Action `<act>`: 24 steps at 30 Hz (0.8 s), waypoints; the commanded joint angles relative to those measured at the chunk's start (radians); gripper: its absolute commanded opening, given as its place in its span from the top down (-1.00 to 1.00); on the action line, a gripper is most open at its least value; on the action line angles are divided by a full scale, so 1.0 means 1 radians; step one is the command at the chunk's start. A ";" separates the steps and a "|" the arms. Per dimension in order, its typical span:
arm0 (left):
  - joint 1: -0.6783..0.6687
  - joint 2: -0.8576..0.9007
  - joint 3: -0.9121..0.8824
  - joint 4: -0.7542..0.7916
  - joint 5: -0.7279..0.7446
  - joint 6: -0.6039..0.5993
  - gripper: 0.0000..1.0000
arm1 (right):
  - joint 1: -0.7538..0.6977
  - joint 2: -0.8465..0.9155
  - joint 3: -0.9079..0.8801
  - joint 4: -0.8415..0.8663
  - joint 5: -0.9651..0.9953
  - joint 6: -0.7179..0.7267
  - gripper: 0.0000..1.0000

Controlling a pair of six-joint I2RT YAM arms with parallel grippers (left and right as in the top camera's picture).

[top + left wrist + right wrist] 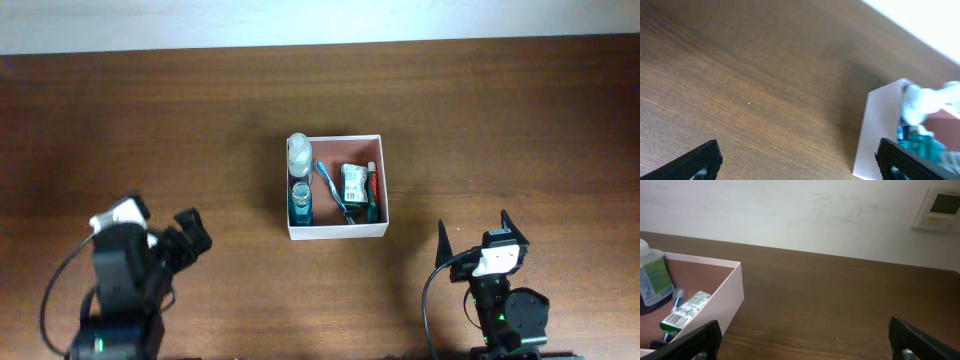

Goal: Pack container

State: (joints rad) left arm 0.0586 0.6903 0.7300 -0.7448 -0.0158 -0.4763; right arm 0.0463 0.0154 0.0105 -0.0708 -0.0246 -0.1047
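Container [338,231]: toiletries [352,185] inside. Left gripper [182,238], right gripper [475,232]: both spread wide, empty. Hazard: a low arm sweep clipping the thin wall, shoving it.

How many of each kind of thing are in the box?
In the container:
bottles: 2 (whitish bottle, blue bottle)
toothbrush: 1
green-and-white packet: 1
red tube: 1
Total: 5
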 commanded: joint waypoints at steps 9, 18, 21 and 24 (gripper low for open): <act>0.003 -0.413 -0.119 -0.103 -0.007 0.002 -0.99 | -0.008 -0.012 -0.005 -0.004 -0.006 0.000 -0.97; 0.003 -0.581 -0.210 -0.128 -0.007 0.002 -1.00 | -0.008 -0.012 -0.005 -0.004 -0.006 0.000 -0.97; 0.003 -0.630 -0.252 -0.128 -0.007 0.002 -1.00 | -0.008 -0.012 -0.005 -0.004 -0.006 0.000 -0.97; 0.003 -0.674 -0.302 -0.127 -0.007 0.002 -0.99 | -0.008 -0.012 -0.005 -0.004 -0.006 0.000 -0.97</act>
State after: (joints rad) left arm 0.0586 0.0547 0.4698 -0.8722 -0.0158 -0.4763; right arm 0.0463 0.0154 0.0105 -0.0708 -0.0246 -0.1047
